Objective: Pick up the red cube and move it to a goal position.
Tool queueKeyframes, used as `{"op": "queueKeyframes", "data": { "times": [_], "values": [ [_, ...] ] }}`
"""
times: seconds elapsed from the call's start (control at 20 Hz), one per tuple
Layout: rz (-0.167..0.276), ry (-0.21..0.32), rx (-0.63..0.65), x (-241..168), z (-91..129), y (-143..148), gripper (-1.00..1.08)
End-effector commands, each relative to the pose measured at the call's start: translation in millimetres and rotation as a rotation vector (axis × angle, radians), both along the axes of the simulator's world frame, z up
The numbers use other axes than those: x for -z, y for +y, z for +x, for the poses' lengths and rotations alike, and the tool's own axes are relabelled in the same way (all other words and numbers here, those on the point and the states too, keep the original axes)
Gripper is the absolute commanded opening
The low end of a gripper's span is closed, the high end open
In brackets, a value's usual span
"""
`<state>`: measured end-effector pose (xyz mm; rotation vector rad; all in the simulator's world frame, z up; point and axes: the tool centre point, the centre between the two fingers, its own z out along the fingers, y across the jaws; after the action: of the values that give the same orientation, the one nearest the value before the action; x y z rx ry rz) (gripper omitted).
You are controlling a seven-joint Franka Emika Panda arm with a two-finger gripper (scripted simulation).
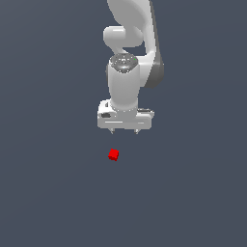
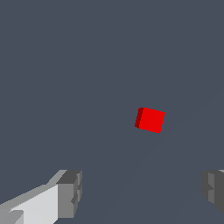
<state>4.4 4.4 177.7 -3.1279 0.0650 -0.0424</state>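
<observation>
My hand [image 1: 124, 131] hangs above the dark grey surface [image 1: 48, 193], fingers spread wide w/ nothing between them. Red cube [image 1: 113, 155] sits on the surface, apart from my hand, lower in the exterior view & a bit toward that view's left of my fingertips. Wrist view: cube [image 2: 150, 120] lies ahead of my two fingers [image 2: 70, 192], turned slightly askew to them, not touching either one.

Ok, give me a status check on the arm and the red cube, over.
Gripper open, jaws spread wide, holding nothing. Red cube on the grey surface, apart from the jaws, not yet grasped. Nothing seen in the way.
</observation>
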Motion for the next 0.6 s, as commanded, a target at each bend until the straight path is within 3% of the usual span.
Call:
{"op": "queueKeyframes", "data": {
  "times": [0.0,0.55],
  "values": [
    [0.0,0.0,0.0,0.0,0.0,0.0,1.0],
    [-0.003,0.006,0.052,35.0,7.8,-10.7,1.0]
  ]
}}
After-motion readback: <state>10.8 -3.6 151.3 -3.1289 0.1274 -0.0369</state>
